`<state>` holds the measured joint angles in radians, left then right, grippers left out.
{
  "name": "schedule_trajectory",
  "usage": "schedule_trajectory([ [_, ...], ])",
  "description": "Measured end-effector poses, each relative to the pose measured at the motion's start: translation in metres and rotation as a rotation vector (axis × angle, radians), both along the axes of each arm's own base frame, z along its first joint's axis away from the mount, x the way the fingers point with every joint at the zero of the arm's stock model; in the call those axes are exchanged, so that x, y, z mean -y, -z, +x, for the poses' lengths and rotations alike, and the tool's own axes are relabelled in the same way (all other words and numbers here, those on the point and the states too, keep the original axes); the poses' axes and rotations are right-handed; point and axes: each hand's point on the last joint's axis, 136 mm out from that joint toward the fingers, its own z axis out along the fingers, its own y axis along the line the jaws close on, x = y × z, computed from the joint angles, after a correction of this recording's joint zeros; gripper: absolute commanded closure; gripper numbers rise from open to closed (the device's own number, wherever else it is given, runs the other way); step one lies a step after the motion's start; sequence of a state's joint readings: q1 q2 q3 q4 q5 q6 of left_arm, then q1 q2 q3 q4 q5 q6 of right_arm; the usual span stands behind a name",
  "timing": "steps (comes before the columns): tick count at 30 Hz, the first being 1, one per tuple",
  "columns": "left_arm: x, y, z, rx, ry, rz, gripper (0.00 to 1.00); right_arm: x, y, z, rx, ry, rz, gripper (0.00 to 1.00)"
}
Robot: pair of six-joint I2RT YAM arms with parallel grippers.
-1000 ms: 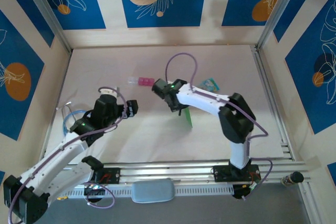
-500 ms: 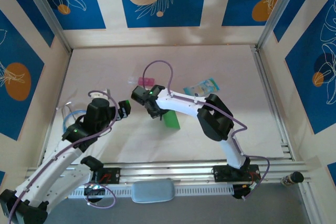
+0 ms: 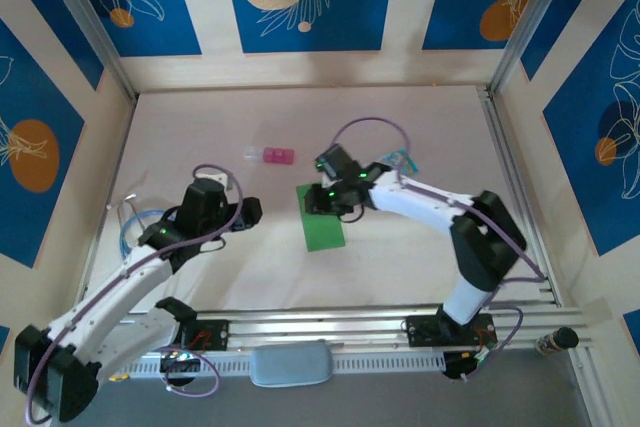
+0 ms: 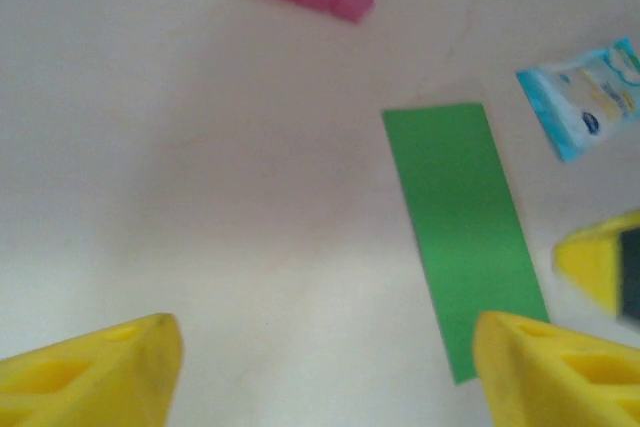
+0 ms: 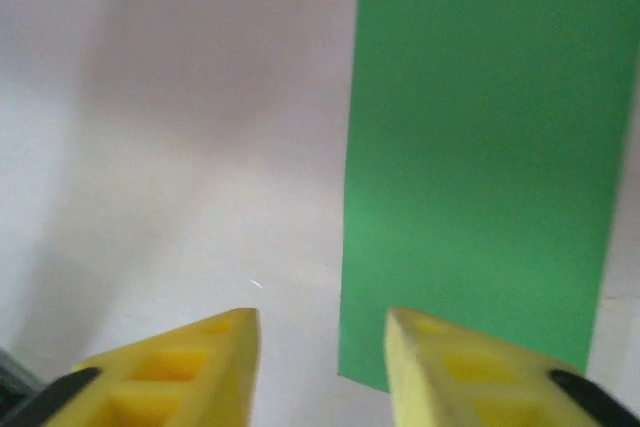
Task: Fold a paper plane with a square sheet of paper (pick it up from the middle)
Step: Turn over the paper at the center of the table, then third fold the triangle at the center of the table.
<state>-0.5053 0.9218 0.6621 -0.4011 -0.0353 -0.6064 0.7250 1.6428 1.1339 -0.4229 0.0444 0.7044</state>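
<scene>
I'm seeing the thin bright green paper sheet (image 3: pixel 322 217), creased into a narrow rectangle, lying flat on the pale table (image 3: pixel 420 117). Right gripper (image 5: pixel 320 332) is hovering over its edge, fingers partly apart, probably gripping nothing. Left gripper (image 4: pixel 325 372) is sitting nearby, spread wide, empty.

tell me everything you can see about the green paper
The green paper is a thin, plain bright green sheet, unmarked, showing as a long narrow rectangle rather than a square, so it looks folded in half. It lies flat on the pale table, smooth, with crisp straight edges and no ridge showing. The right gripper hangs over one short end with its jaws apart; whether a finger touches the sheet I cannot tell. Nothing else touches it.
</scene>
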Motion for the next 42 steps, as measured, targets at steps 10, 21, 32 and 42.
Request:
schedule_trajectory([
  [10,0.061,0.061,0.01,-0.299,0.132,-0.14,0.56,0.065,0.053,-0.007,-0.112,0.176,0.069,0.92],
  [21,0.093,0.087,0.018,-0.429,0.153,-0.255,0.56,0.049,0.059,0.005,-0.115,0.166,0.17,0.94],
  [32,0.109,0.101,0.025,-0.488,0.153,-0.302,0.55,0.047,0.089,0.003,-0.213,0.159,0.192,0.95],
  [42,0.117,0.112,0.032,-0.516,0.139,-0.314,0.57,0.044,0.089,0.002,-0.229,0.182,0.235,0.96],
])
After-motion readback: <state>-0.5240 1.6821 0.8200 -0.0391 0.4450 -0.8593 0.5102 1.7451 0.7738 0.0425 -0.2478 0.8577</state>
